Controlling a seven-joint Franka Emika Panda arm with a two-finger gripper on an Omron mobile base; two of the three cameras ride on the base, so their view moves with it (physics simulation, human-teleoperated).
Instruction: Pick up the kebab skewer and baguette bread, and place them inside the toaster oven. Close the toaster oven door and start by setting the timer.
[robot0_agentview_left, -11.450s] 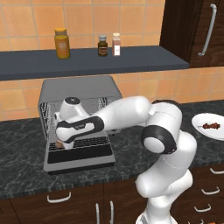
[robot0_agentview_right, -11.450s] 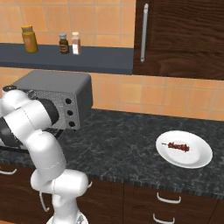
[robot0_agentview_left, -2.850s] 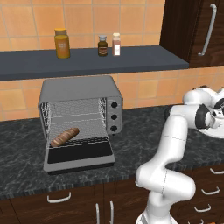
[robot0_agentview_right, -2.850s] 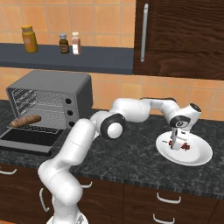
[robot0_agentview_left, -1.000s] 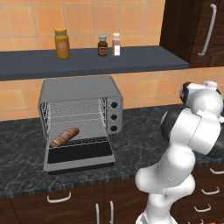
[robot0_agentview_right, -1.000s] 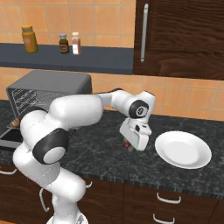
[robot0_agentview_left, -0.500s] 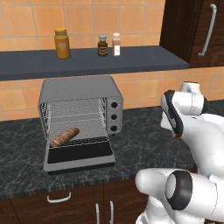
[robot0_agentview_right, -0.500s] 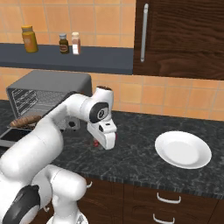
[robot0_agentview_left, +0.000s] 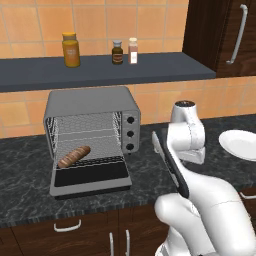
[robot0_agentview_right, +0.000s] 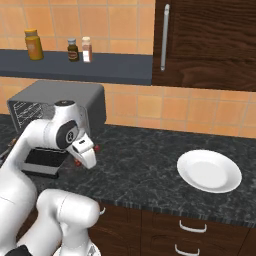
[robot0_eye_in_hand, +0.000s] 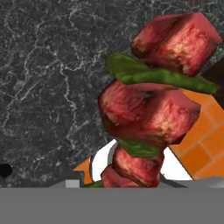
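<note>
Toaster oven door down flat at surface front edge; baguette bread on rack. Pincer gripping kebab skewer right of toaster oven, pointing down.

the white arm folds back over its own base, wrist bent down just right of the grey metal toaster oven. its gripper is clamped on the red-and-green kebab skewer.
</note>
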